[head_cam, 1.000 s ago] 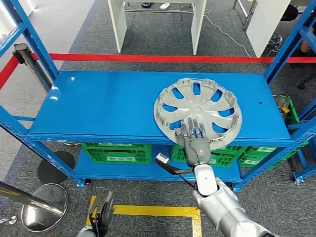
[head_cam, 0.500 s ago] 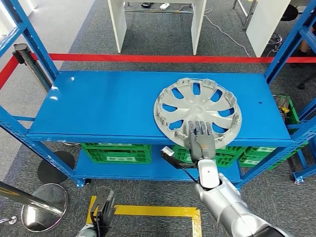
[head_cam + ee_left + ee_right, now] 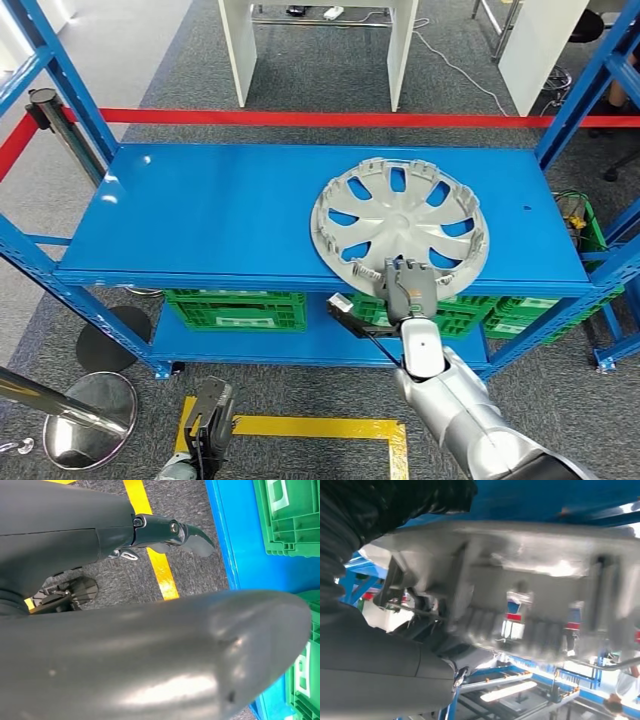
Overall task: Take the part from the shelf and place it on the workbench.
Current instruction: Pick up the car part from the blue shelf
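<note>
Right hand grips the near rim of the silver hubcap, lying flat on the blue shelf. Left hand hangs low; grip unclear.

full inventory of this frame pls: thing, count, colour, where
wheel cover: 1, silver-grey, on top shelf, right of centre, overhanging front edge
shelf rack: 1, blue, across middle
crates: at least 3, green, lower shelf
barrier tape: 1, red, behind rack
floor tape: yellow, in front of rack
stanchion base: 1, chrome, floor at left
white table legs: 2, beyond tape
right hand: 1, grey, at wheel cover's near rim, fingers curled
left hand: 1, dark, low near floor tape
</note>
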`<action>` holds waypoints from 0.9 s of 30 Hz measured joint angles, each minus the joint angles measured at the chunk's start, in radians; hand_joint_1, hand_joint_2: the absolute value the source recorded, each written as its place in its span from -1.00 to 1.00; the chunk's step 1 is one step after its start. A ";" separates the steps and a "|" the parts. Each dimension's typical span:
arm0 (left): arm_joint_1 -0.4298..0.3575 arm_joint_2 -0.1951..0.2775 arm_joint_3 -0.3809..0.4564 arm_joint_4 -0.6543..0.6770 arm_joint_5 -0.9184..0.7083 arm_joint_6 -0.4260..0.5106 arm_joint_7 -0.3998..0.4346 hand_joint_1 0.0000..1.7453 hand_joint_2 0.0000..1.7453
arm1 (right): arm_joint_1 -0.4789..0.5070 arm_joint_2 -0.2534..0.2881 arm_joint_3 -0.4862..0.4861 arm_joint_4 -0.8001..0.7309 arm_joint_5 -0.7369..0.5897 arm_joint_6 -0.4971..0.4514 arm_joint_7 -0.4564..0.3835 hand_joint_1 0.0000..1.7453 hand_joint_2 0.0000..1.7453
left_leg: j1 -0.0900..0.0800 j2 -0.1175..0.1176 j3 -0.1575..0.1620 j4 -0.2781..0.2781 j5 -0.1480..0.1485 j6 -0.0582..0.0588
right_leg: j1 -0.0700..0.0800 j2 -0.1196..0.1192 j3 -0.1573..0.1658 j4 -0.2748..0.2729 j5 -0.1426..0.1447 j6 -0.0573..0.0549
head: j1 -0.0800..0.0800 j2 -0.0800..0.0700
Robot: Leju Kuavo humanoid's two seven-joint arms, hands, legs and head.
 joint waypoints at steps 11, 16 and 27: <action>-0.001 0.000 -0.001 0.000 0.002 -0.001 0.002 -1.00 -1.00 | 0.001 0.004 0.000 0.003 0.001 0.000 -0.001 1.00 1.00 | 0.000 0.000 0.000 0.000 0.000 0.000 | 0.000 -0.001 0.000 0.000 0.000 0.000 | 0.000 0.000; -0.001 0.000 -0.001 0.000 0.010 0.002 0.002 -1.00 -1.00 | 0.002 0.006 0.000 0.003 0.008 -0.014 -0.001 1.00 1.00 | 0.000 0.000 0.000 0.000 0.000 0.000 | 0.000 -0.001 0.000 0.000 0.000 0.000 | 0.000 0.000; 0.000 0.000 -0.018 0.000 0.053 0.015 0.000 -1.00 -1.00 | 0.086 0.003 -0.039 -0.209 0.076 -0.132 -0.039 1.00 1.00 | 0.000 0.000 -0.001 0.000 0.000 0.000 | 0.000 0.000 -0.001 0.000 0.000 0.000 | 0.000 0.000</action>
